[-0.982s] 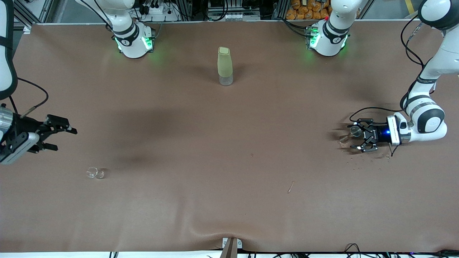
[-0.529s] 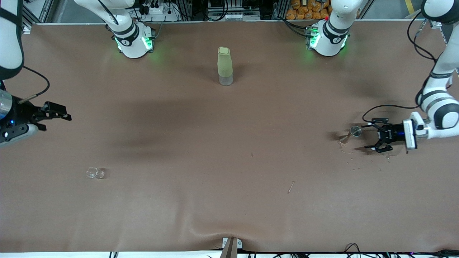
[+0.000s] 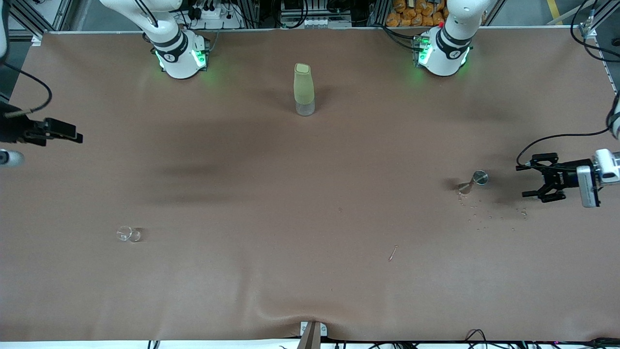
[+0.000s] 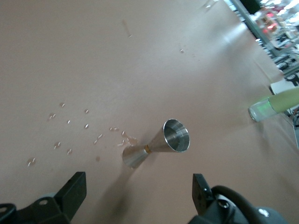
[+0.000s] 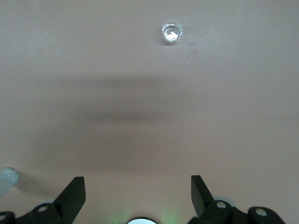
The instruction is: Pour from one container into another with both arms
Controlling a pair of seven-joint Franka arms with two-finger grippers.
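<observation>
- Your left gripper (image 3: 532, 181) hangs low over the desk (image 3: 310, 291) near the edge at the left arm's end, its two fingers (image 4: 72, 191) spread as wide as they go, with nothing between them and nothing touching them.
- The metal jigger (image 3: 474, 180) stands upright on the desk just beside that gripper, toward the middle of the desk, clear of both fingers. In the left wrist view the jigger (image 4: 156, 144) stands upright with its open cup turned up.
- You can see a scatter of droplets (image 3: 489, 218) on the desk around the jigger's foot, toward the front camera's edge.
- Your right gripper (image 3: 65, 133) is up over the edge at the right arm's end, jaws fully apart and holding nothing; its fingers (image 5: 74, 193) frame bare desk, with the small clear glass far ahead, in the right wrist view.
- The small clear glass (image 3: 128, 234) stands by itself toward the right arm's end, nearer the front camera's edge than the right gripper's spot, well apart from it.
- The tall bottle with the pale green sleeve (image 3: 303, 89) stands upright in the middle of the desk, near the edge where the bases sit.
</observation>
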